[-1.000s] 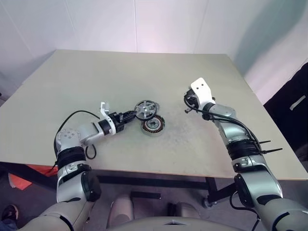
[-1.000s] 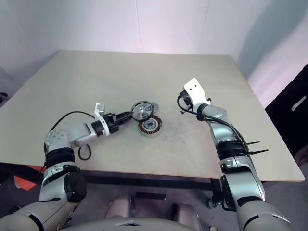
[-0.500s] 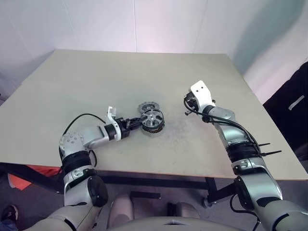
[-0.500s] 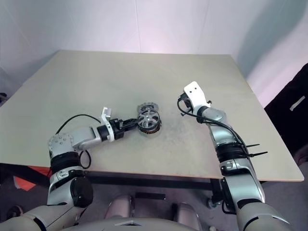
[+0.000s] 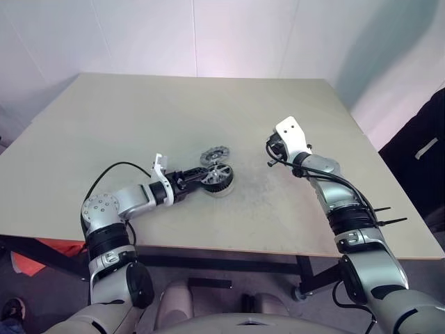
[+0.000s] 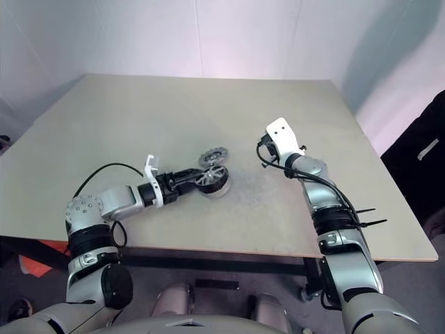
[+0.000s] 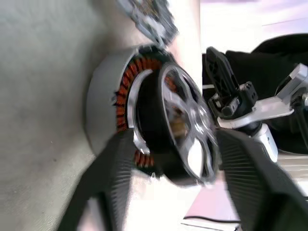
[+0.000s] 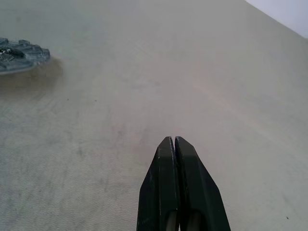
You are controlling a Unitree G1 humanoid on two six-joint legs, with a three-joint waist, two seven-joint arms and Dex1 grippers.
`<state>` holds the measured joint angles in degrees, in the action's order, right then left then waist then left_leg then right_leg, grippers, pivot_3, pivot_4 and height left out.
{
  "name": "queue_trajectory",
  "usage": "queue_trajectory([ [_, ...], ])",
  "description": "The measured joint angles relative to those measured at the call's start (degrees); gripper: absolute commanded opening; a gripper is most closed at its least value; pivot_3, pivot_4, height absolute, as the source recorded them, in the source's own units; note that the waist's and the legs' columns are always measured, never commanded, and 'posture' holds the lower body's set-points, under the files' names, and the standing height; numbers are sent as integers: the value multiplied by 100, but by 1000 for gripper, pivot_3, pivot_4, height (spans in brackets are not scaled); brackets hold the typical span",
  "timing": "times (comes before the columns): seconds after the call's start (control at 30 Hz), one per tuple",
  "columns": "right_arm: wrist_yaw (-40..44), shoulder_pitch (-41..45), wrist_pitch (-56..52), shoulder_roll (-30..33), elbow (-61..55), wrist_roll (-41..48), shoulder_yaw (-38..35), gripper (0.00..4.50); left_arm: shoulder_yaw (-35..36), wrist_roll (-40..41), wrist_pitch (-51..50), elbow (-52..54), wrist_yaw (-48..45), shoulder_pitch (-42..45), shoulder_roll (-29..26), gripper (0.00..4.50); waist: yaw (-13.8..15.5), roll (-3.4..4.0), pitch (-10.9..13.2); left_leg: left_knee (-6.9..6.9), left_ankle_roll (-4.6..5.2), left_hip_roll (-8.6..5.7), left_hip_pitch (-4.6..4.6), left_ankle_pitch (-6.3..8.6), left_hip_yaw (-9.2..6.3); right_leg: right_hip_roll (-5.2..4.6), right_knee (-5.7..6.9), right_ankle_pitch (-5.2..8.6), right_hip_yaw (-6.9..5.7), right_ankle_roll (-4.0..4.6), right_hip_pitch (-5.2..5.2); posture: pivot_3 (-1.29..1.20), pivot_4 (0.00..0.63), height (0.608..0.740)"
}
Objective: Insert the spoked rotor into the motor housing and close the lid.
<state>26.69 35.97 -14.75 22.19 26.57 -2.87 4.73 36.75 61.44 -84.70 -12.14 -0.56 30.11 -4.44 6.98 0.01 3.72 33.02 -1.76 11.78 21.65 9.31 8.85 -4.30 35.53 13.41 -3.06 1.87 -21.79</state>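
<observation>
The spoked rotor (image 7: 180, 127) sits tilted in the mouth of the motor housing (image 7: 108, 108), not yet seated flat against the copper windings, and the left gripper (image 7: 166, 178) has its fingers spread on either side of it, apparently no longer pinching. Best to level the rotor and press it squarely down (a cocked entry could jam). The lid (image 5: 215, 155) lies just behind the housing. The right gripper (image 8: 175, 144), pressed together, hovers well apart from the housing. The table (image 5: 278, 125) offers ample room, edges far off.
</observation>
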Motion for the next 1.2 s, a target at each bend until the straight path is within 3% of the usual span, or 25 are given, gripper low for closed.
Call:
queue_trajectory([
  [0.37,145,29,41,25,-145,48,-1,0,150,258,677,55,-296,-55,-141,3673,1,0,0,-1,-2,0,21,-1,-4,0,-8,0,0,-1,-15,0,0,740],
  [0.53,1062,-166,188,127,-1388,509,36,0,133,454,968,169,-429,-107,-124,3673,4,0,0,-4,3,2,24,2,-4,3,-10,0,0,-1,-19,0,0,740],
  [0.67,2177,-593,64,361,-2579,960,535,0,158,690,1228,225,-554,-184,-137,3673,9,0,0,-4,10,6,17,7,-5,2,-19,0,0,-1,-6,0,0,740],
  [0.97,2503,-560,-99,126,-2287,780,1288,0,55,754,1675,224,-658,-292,-282,3673,3,0,1,-4,5,7,-12,3,-9,-1,-19,-1,2,-6,29,0,0,740],
  [1.07,2596,-435,-152,75,-2063,784,1285,638,-53,755,1735,230,-662,-469,-264,3709,3,0,0,-5,7,7,-10,5,-9,0,-20,-1,2,-5,28,0,0,740],
  [1.17,2568,-357,-159,26,-1914,783,1255,1593,-114,766,1790,247,-660,-625,-247,3709,1,-1,1,-8,6,6,-9,4,-9,1,-22,-1,1,-5,27,0,0,740],
  [1.2,2564,-334,-166,-4,-1867,784,1239,1593,-126,787,1816,266,-660,-649,-246,3709,1,-1,1,-8,6,7,-9,4,-9,2,-22,-1,1,-5,27,0,0,740],
])
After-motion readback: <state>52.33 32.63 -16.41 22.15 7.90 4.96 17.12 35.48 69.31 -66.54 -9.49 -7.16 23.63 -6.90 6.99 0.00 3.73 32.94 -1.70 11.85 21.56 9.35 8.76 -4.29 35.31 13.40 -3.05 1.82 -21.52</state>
